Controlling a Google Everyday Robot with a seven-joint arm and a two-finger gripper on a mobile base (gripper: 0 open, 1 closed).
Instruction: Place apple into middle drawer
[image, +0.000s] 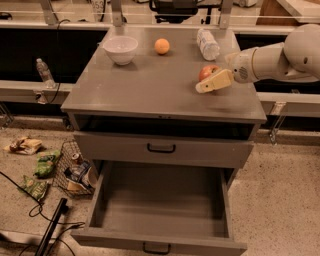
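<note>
The red apple sits on the right side of the grey cabinet top. My gripper reaches in from the right on the white arm and is right at the apple's front side, covering its lower part. The middle drawer is pulled out low at the front, with its flat floor bare and a small black handle on its front panel. It lies below and in front of the apple.
A white bowl, a small orange fruit and a lying water bottle are at the back of the cabinet top. A shut drawer front sits above the open drawer. Litter and a wire basket lie on the floor at left.
</note>
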